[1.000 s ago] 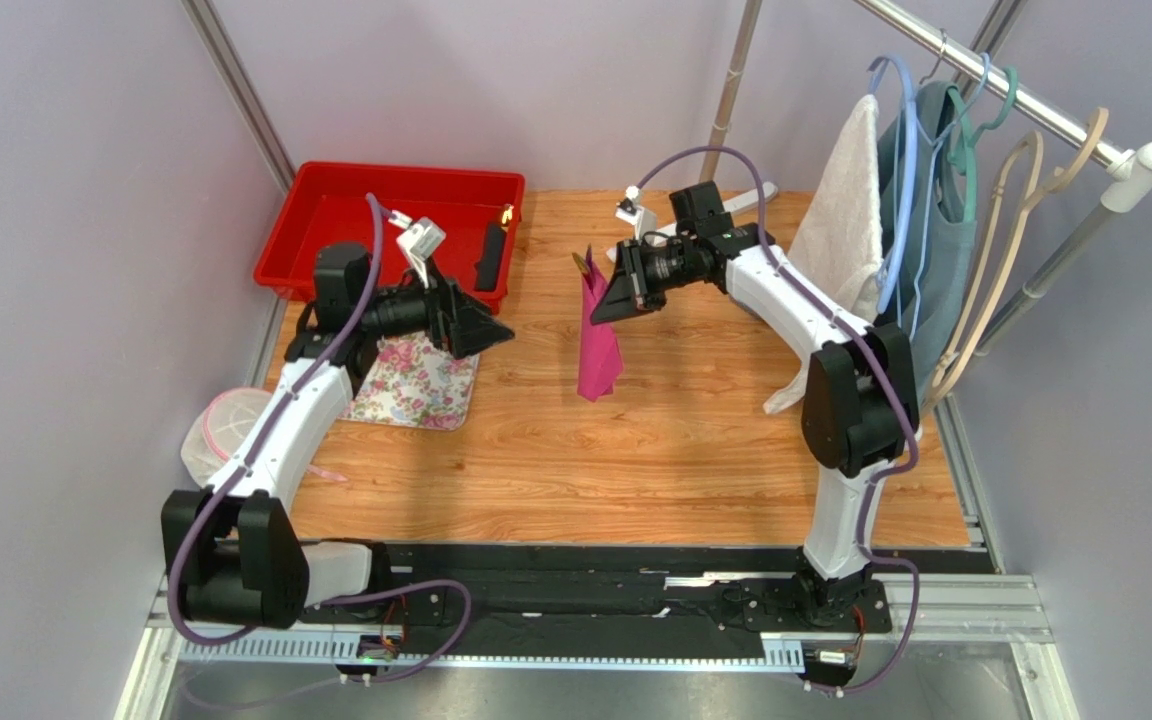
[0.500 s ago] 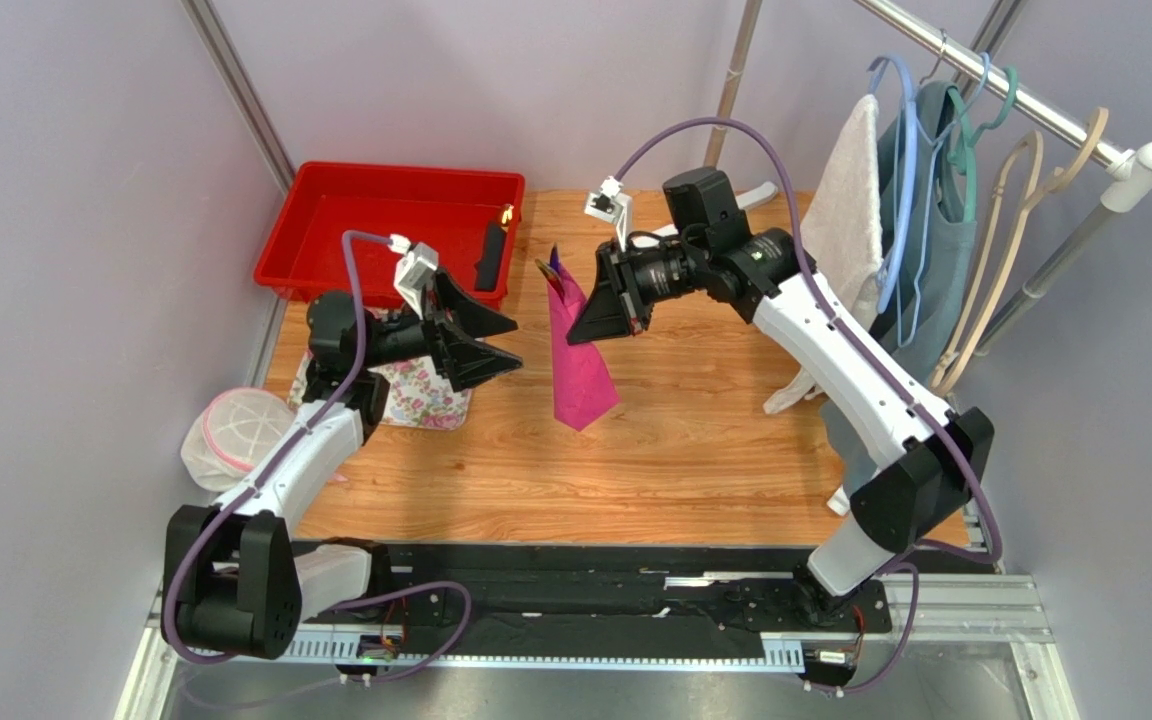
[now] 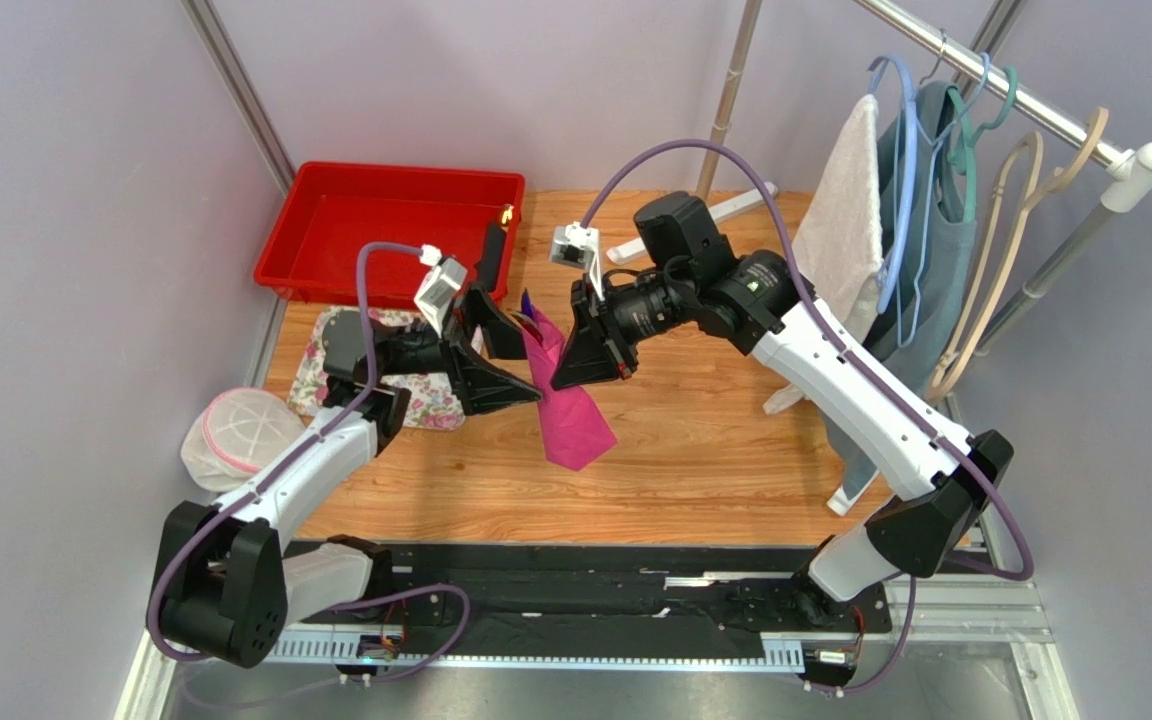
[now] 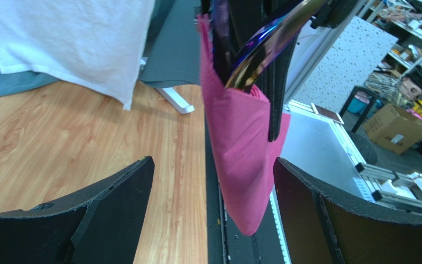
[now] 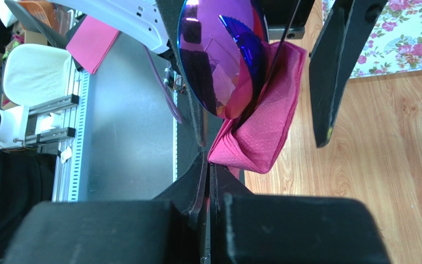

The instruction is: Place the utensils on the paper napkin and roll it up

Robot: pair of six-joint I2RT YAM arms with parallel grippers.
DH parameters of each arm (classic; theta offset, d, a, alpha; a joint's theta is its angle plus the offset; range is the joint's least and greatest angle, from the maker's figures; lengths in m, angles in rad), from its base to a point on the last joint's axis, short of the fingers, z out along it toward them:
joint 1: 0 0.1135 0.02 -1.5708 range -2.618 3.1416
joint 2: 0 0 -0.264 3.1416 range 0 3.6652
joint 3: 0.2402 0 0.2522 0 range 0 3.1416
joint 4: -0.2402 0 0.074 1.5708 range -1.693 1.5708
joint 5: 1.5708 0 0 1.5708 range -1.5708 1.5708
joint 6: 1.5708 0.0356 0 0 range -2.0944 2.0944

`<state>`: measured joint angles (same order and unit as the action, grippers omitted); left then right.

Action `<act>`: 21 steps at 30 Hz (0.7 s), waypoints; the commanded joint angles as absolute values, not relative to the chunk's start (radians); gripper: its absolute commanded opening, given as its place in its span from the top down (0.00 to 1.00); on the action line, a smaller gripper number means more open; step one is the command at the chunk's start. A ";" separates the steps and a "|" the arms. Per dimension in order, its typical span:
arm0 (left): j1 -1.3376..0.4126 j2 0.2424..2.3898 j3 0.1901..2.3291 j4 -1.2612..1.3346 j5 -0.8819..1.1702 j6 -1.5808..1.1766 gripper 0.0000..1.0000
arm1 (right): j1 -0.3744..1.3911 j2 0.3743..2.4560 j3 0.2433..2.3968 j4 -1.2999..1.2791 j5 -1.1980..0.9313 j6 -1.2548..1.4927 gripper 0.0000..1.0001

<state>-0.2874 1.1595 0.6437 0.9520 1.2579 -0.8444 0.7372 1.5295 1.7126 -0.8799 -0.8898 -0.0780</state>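
The magenta paper napkin (image 3: pixel 573 413) hangs rolled into a cone above the table, with the purplish utensils (image 3: pixel 533 311) sticking out of its top. My right gripper (image 3: pixel 564 369) is shut on the napkin's (image 5: pixel 263 132) edge, and the shiny spoon bowl of the utensils (image 5: pixel 213 60) sits just beyond its fingertips (image 5: pixel 206 159). My left gripper (image 3: pixel 519 365) is open, one finger on each side of the roll. In the left wrist view the napkin's (image 4: pixel 246 159) lower tip hangs between the fingers (image 4: pixel 329 209), closer to the right one, touching neither.
A red tray (image 3: pixel 372 210) stands at the back left, with a black object (image 3: pixel 494 258) at its right end. A floral cloth (image 3: pixel 330 336) lies under my left arm. A white mesh bowl (image 3: pixel 241 432) sits at the left edge. A rack (image 3: pixel 988 90) with a towel (image 3: pixel 842 210) and hangers stands on the right.
The right arm has carried the napkin roll leftwards and nearer. My left gripper has swung right to straddle it, its fingers a little closer together.
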 commanded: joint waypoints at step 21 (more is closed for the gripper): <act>-0.383 1.118 0.653 1.081 1.279 -0.896 0.41 | 0.810 1.473 1.802 -0.896 -0.867 -0.186 1.00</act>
<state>-0.3786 1.1378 0.6403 1.0153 1.2778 -0.8951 0.7940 1.5253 1.7485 -0.9260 -0.8608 -0.1513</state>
